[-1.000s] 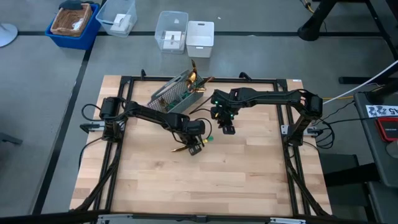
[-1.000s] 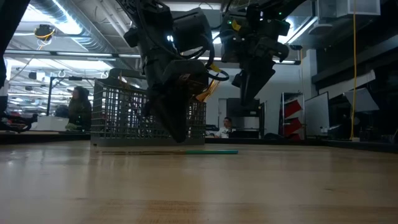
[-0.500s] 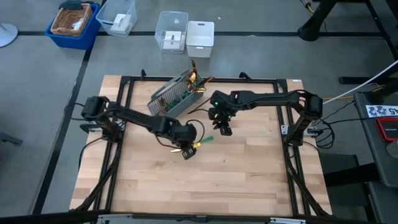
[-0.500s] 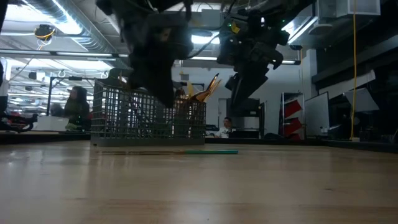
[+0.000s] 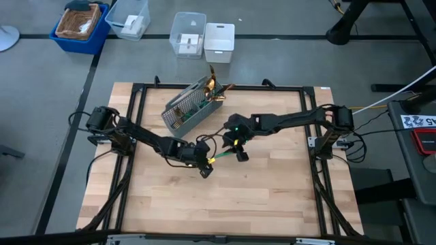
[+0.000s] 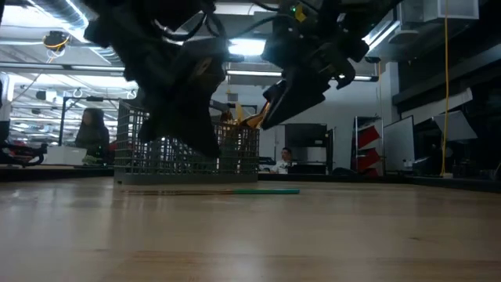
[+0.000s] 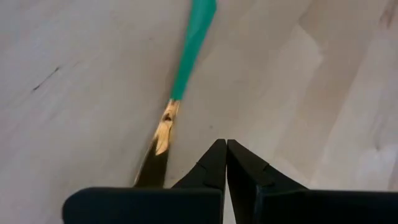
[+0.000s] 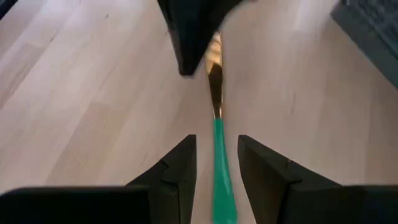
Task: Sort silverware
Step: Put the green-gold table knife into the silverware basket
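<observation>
One piece of silverware (image 5: 219, 156), with a teal handle and a gold head, lies flat on the wooden table (image 5: 272, 197). In the low view it (image 6: 235, 190) shows in front of the caddy. My left gripper (image 5: 204, 170) is shut and hovers over its gold end (image 7: 163, 134). My right gripper (image 5: 241, 156) is open, above the table, with one finger on each side of the teal handle (image 8: 219, 168). The grey mesh caddy (image 5: 191, 107) stands at an angle near the far edge, with more silverware (image 5: 214, 87) sticking out of its far end.
A black frame (image 5: 136, 102) borders the table. On the floor beyond the far edge stand a blue bin (image 5: 82, 24), a clear container (image 5: 187, 34) and a white one (image 5: 219, 37). People (image 6: 94, 133) show in the room behind. Bare wood fills the near half.
My left gripper has risen off the table and drifted toward the table's left and near edge, while its arm swung back. My right gripper has moved toward the near edge and left, tipping over the teal handle. The silverware on the table has stayed where it was.
</observation>
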